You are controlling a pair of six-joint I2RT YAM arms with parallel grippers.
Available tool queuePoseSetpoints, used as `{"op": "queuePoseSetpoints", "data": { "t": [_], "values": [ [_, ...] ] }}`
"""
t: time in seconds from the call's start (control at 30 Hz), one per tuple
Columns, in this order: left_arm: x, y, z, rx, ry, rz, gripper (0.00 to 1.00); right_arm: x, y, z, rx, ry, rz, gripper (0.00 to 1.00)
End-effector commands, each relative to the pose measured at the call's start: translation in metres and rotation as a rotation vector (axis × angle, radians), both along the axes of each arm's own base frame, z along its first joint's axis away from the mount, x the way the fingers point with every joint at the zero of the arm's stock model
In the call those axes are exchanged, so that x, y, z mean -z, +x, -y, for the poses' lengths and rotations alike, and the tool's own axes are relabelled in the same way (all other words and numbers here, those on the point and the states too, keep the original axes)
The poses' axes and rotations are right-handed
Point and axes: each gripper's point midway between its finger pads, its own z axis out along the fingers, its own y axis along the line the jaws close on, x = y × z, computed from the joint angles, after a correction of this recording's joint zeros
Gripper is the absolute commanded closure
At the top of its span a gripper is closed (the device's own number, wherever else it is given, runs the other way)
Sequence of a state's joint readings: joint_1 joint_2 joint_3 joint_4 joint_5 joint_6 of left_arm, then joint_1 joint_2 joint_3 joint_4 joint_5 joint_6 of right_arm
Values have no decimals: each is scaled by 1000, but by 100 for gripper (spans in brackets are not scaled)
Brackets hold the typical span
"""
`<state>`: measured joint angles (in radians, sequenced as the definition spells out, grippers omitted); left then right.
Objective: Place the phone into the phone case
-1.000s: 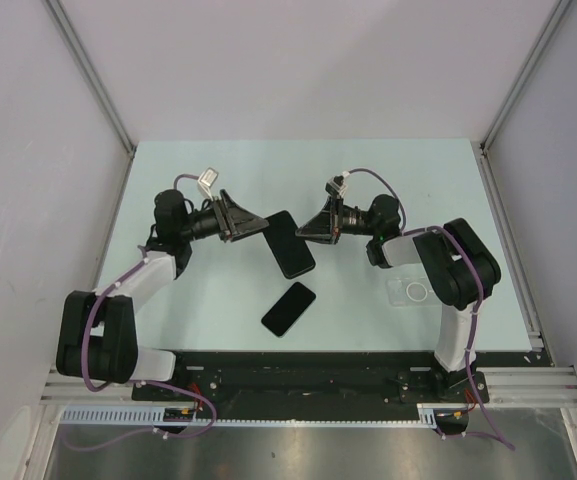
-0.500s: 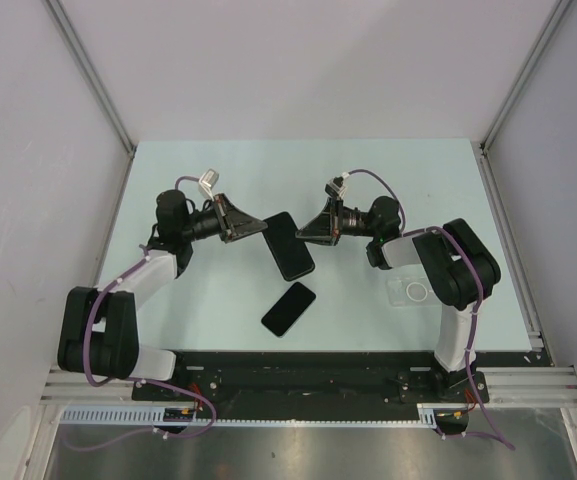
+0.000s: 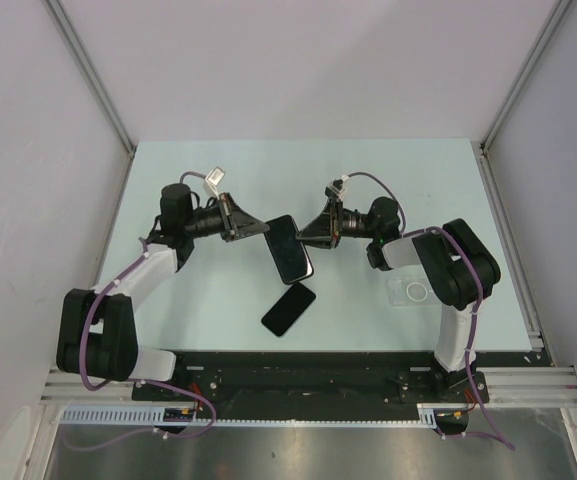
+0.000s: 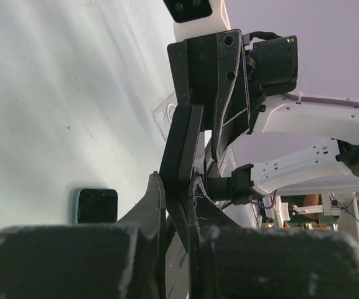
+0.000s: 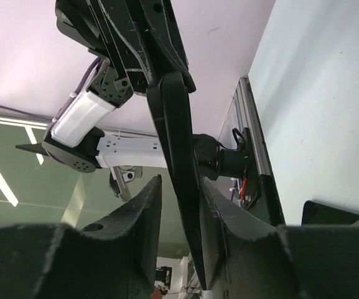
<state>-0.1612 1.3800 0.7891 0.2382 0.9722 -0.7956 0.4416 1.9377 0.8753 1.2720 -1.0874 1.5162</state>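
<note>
From the top view, your left gripper and right gripper meet at the middle of the table, and the phone hangs between them, lifted off the surface. The left fingers come at its upper left end and the right fingers at its right edge. You can't read either grip from up here. A second phone lies flat just below centre, apart from both grippers. The phone case sits on the table at the right, tucked against your right arm, well apart from the lifted phone.

In the left wrist view, your fingers rise from the bottom of the frame and the phone stands edge-on between them. Both pads are pressed against it with no gap showing, so that side is clamped tight on the phone. The second phone shows at lower left, flat on the table.

In the right wrist view, the phone is again edge-on, running up the middle of the frame. Your right-hand finger touches it, but the left-hand one stands off with a sliver of daylight. These jaws are loosened around the phone, not squeezing it.
</note>
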Motion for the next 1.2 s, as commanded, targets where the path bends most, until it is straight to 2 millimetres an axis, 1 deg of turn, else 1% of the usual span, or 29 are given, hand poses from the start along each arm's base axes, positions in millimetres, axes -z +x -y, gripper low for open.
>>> {"op": "queuePoseSetpoints", "data": {
  "t": [0.0,0.03,0.1,0.13,0.17,0.2,0.23,0.27,0.4,0.5,0.67,0.87,0.97,1.03,1.07,1.1,1.13,1.17],
  "values": [
    [-1,-5,7,35,38,48,100,-52,-13,3,10,166,288,66],
    [-3,-6,8,43,33,51,100,-52,-13,3,13,167,286,68],
    [-6,-8,10,53,21,46,100,-54,-12,3,16,170,288,77],
    [-8,-9,11,58,13,53,99,-54,-13,3,13,169,292,88],
    [-9,-9,11,58,4,43,96,-55,-13,3,13,170,292,91],
    [-12,-10,12,59,-1,43,87,-55,-14,3,9,170,295,94],
    [-13,-11,12,57,-13,30,82,-56,-15,4,6,170,295,96],
    [-15,-12,12,57,-24,26,74,-56,-14,4,9,171,292,97],
    [-26,-20,16,70,-117,11,51,-61,-16,5,5,176,296,99],
    [-31,-22,16,71,-160,9,48,-65,-17,7,5,180,303,98],
    [-34,-23,16,65,-179,-5,48,-60,-18,6,-6,172,291,97],
    [-35,-20,16,42,-217,-39,44,-56,-23,9,-13,163,297,96],
    [-38,-20,17,42,-236,-37,46,-56,-24,11,-9,159,298,92],
    [-37,-20,17,40,-238,-42,58,-55,-21,12,-2,159,292,89],
    [-37,-20,17,43,-238,-43,72,-54,-20,13,2,158,289,88],
    [-37,-20,17,43,-238,-47,78,-53,-20,13,1,156,286,87],
    [-36,-20,17,44,-238,-46,84,-53,-21,12,-1,156,288,84],
    [-36,-20,17,47,-237,-46,97,-53,-20,13,1,155,285,82]
  ]
}}
